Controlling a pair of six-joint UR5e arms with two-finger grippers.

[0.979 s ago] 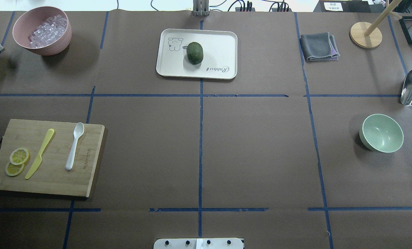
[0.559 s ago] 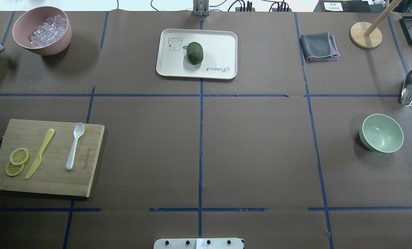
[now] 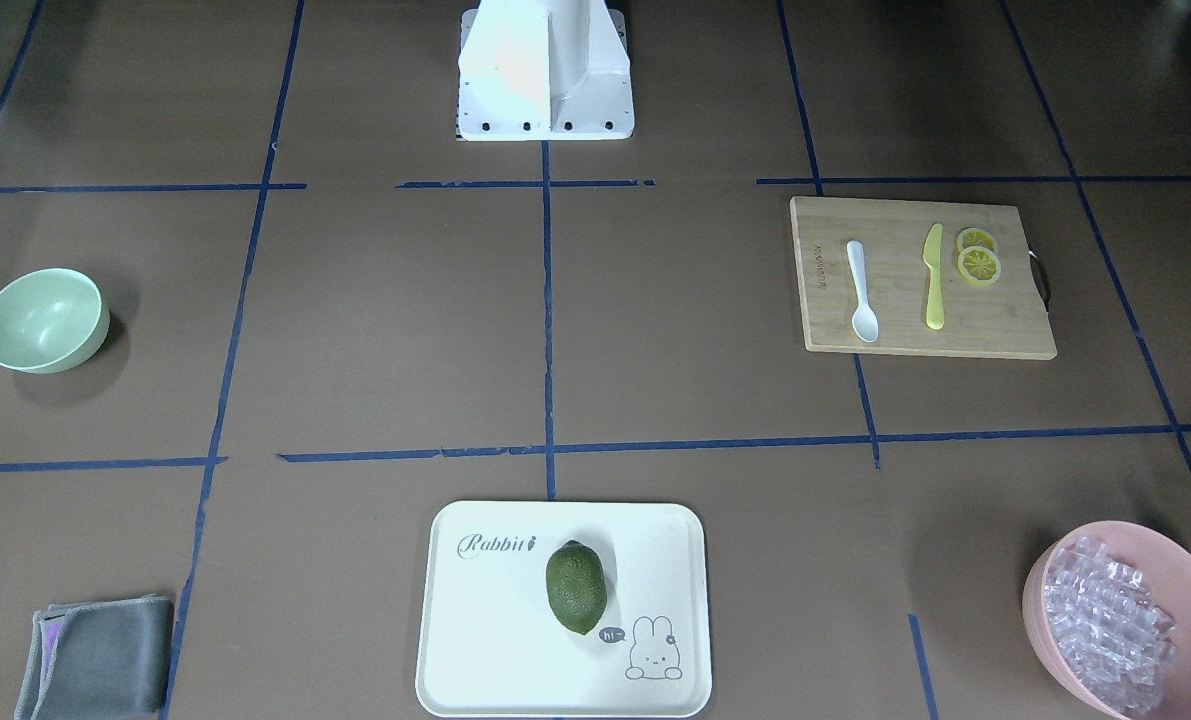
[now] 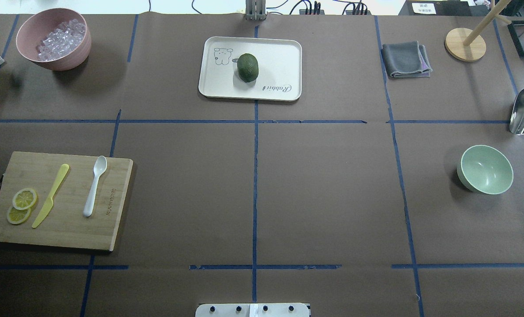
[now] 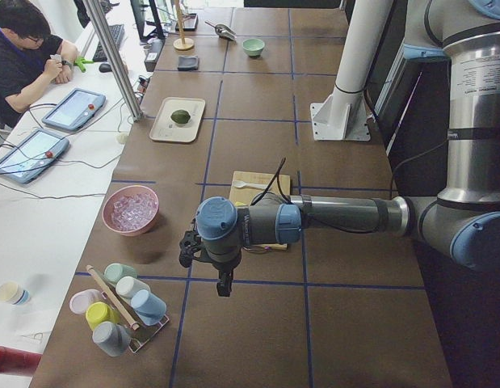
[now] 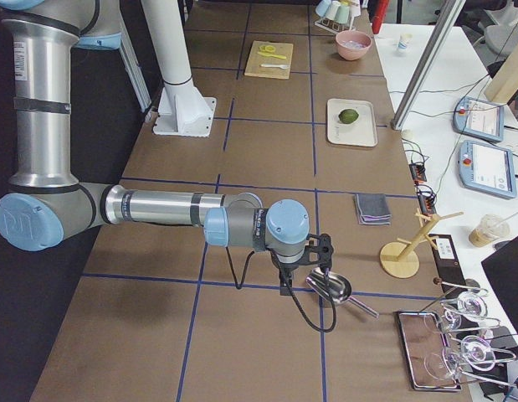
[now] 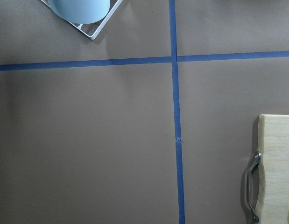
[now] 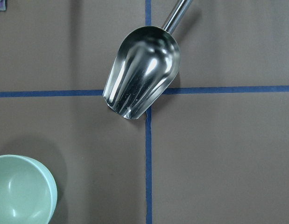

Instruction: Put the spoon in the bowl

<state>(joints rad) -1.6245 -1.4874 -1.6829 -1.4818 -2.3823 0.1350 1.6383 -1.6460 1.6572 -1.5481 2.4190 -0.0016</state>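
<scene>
one spoon lies on the wood board, beside the yellow knife. you can't tell if the left gripper or right gripper is open. pinch the handle's middle, away from the knife.

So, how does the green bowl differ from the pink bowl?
The green bowl is empty; the pink bowl holds clear cubes. The pink bowl looks larger than the green bowl. The green bowl stands on the robot's right, the pink bowl far on its left. Both are round, upright and rest on the table.
</scene>
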